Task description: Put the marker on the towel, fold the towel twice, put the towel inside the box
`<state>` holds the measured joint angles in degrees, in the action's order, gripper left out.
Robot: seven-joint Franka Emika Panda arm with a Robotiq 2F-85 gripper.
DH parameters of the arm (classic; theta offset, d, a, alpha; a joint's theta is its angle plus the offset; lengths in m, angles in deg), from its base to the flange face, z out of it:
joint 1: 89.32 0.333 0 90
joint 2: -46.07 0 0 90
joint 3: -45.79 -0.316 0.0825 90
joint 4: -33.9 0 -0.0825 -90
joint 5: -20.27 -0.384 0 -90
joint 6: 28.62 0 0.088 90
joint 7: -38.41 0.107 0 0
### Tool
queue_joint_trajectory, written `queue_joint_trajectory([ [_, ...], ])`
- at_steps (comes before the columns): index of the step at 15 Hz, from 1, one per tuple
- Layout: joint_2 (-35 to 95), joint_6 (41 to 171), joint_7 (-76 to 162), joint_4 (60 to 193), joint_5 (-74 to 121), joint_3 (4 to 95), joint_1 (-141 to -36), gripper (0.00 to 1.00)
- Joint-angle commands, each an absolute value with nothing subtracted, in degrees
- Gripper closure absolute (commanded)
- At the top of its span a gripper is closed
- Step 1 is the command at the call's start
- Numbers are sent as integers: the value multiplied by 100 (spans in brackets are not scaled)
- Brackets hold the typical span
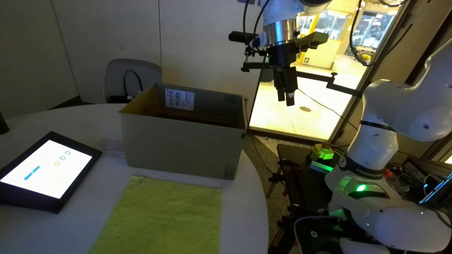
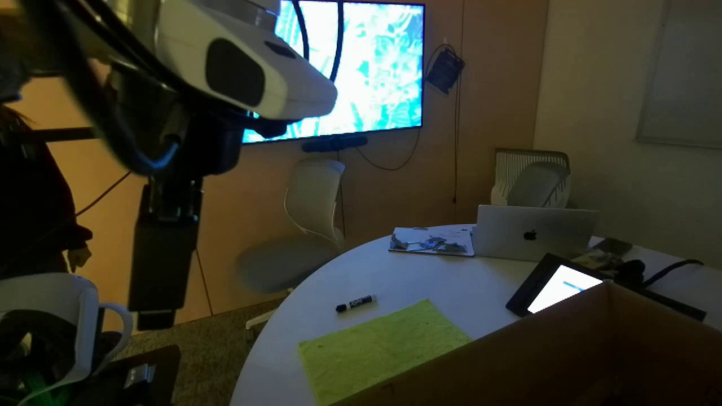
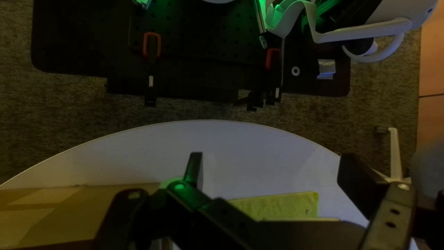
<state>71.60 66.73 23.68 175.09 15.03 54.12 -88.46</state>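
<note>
The yellow-green towel (image 1: 169,218) lies flat on the round white table, in front of the cardboard box (image 1: 183,146). A white label shows on the box's inner wall. In an exterior view the marker (image 2: 355,303), dark with a white band, rests on bare tabletop just beside the towel (image 2: 386,349), not touching it. My gripper (image 1: 285,102) hangs high, well above the table and apart from all three things. Its fingers are spread wide in the wrist view, with nothing held between them; part of the towel (image 3: 295,205) and of the box (image 3: 79,208) shows far below.
A tablet with a bright screen (image 1: 49,169) sits on the table beside the box. Farther along are a laptop (image 2: 530,234) and a magazine (image 2: 431,241). Chairs stand around the table (image 1: 247,211). A person (image 2: 34,197) is at the edge of an exterior view.
</note>
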Motion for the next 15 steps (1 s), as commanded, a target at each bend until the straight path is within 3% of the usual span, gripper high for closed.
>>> queue_joint_trajectory([
  [1,6646,7108,2327,17235,1417,5089,-8701,0],
  [7,4942,8422,2399,16467,1289,4348,-8193,0],
  [15,2285,9152,2518,14489,1685,3587,-7807,0],
])
